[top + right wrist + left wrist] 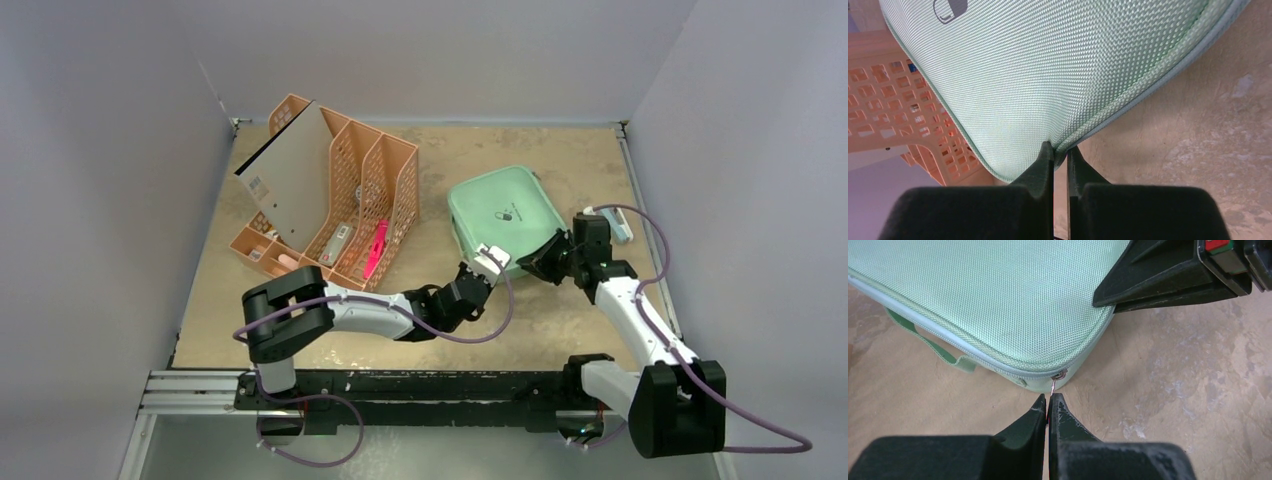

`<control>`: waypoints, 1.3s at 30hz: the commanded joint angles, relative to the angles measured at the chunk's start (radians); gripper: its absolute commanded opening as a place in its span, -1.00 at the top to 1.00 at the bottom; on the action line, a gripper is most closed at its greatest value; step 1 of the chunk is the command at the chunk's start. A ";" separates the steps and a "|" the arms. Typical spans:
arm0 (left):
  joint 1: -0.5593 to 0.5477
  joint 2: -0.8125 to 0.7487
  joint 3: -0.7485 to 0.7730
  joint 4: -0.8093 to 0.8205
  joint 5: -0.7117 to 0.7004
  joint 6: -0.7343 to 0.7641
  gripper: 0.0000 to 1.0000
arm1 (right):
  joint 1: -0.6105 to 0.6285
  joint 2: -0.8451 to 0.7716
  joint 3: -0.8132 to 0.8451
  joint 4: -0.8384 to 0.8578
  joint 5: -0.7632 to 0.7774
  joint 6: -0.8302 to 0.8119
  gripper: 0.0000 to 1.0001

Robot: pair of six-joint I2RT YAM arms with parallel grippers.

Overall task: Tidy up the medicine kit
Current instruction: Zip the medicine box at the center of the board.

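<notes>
You have one medicine kit (505,218) on the table (300,250). It lies flat and zipped shut, right of centre and toward the far side, with its near corner pointing at the two arms. One green strap (923,337) hangs from its left side.

Both of your grippers are at that near corner, one on each side of it. Your left gripper (1048,402) comes in low from the near left. Its fingers are closed together on the thin metal zipper pull (1054,385), which runs from the slider at the corner down between the tips. Your right gripper (1060,152) comes in from the right. Its fingers are pinched nearly together on the piped edge of the kit's lid, and the fabric puckers where they bite.

Left of the kit, and apart from it, stands one orange rack (375,190). One grey board (290,180) leans in its left part and one pink item (377,250) lies in a slot on its right. Small things lie in its low near tray, too small to count. One small pale object (618,225) lies at the table's right edge, just behind your right arm.
</notes>
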 commanded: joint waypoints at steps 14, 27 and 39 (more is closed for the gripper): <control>0.118 -0.040 0.003 -0.071 -0.035 0.097 1.00 | -0.181 0.011 0.134 -0.245 0.039 -0.362 1.00; 0.044 -0.054 -0.010 0.068 0.169 0.151 0.49 | -0.181 -0.005 0.146 -0.229 -0.123 -0.326 1.00; -0.082 0.069 0.081 0.119 0.045 0.067 -0.18 | -0.180 -0.069 0.106 -0.194 -0.115 -0.235 1.00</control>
